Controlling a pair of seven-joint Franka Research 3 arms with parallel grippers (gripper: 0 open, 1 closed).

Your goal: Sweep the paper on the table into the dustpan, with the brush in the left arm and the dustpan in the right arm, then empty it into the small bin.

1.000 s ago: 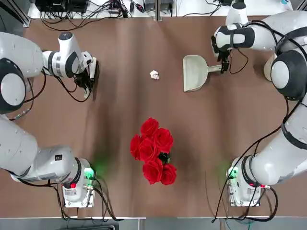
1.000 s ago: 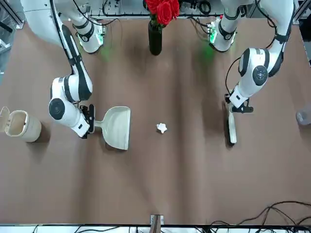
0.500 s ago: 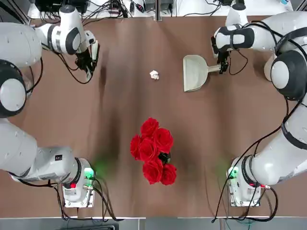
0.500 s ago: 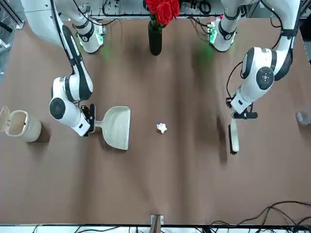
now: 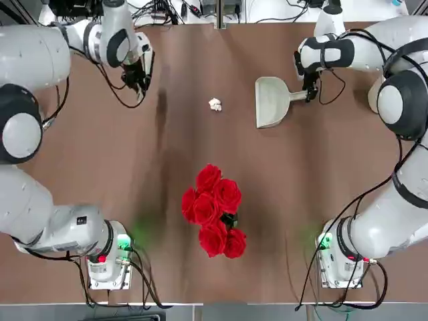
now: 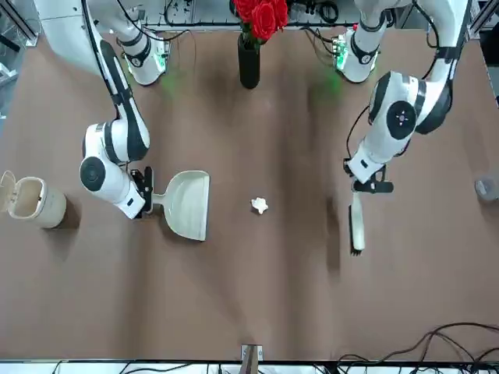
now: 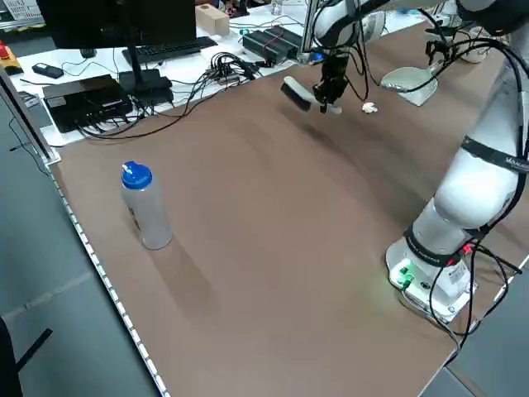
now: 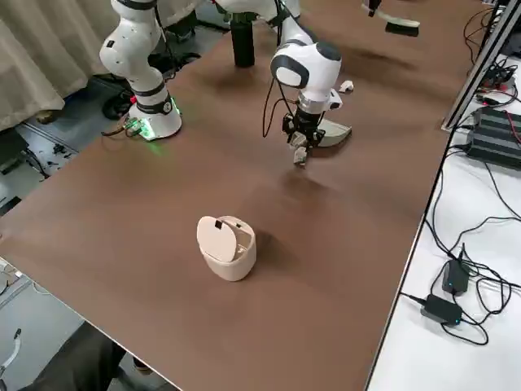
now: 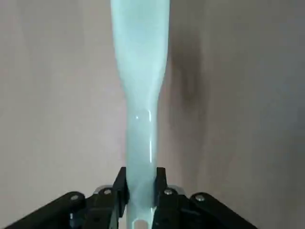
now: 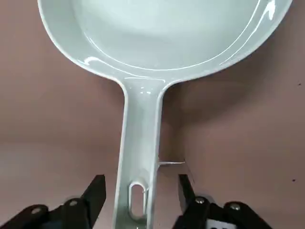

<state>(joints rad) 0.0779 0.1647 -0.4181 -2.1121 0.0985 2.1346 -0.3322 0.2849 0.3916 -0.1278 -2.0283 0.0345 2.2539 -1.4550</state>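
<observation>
White paper point(image 5: 215, 104) sits loose on the table point(image 5: 281, 180) between tools: left gripper point(image 6: 368, 185) clamps the brush point(image 6: 356, 226) clear of the surface, right gripper point(image 10: 141, 193), fingers spread around the handle, is closing on the grounded dustpan point(image 5: 269, 101), mouth facing the wad.

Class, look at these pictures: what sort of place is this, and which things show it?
Probably a robotics lab: two bench-mounted arms, left arm and right arm, over one table, with tangled cables beside it.

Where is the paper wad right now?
In the top view, the paper lies on the bare table just left of the dustpan, apart from it, beyond the roses.
</observation>
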